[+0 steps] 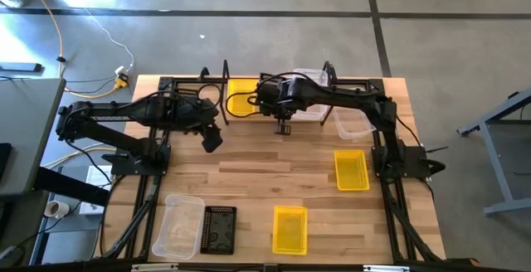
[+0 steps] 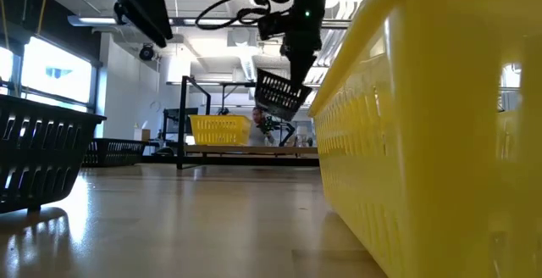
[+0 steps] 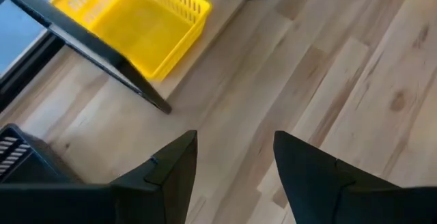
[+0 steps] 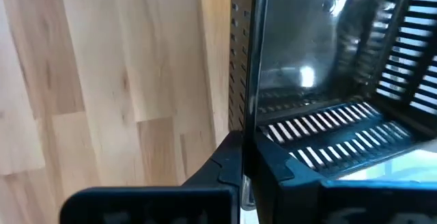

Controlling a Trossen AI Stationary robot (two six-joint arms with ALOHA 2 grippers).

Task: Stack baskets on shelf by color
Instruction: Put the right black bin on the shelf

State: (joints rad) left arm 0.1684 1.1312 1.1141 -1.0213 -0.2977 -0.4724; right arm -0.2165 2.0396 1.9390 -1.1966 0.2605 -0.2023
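Holding a black basket [image 2: 279, 93] by its rim, your right gripper [image 1: 283, 128] is hanging clenched over the shelf [image 1: 249, 82] at the table's far edge. Keep it level, and you are aiming for the shelf itself, not the yellow basket [image 1: 241, 96]. Your left gripper [image 3: 235, 176] is waiting released near the shelf's left end.

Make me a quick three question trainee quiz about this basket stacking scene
1. True or false: the right gripper holds a black basket in the air.
2. What colour is the basket already on the shelf? A yellow, B black, C clear.
3. Fill in: the left gripper's fingers are ____.

Key: 1 true; 2 A; 3 open, with nothing between them.
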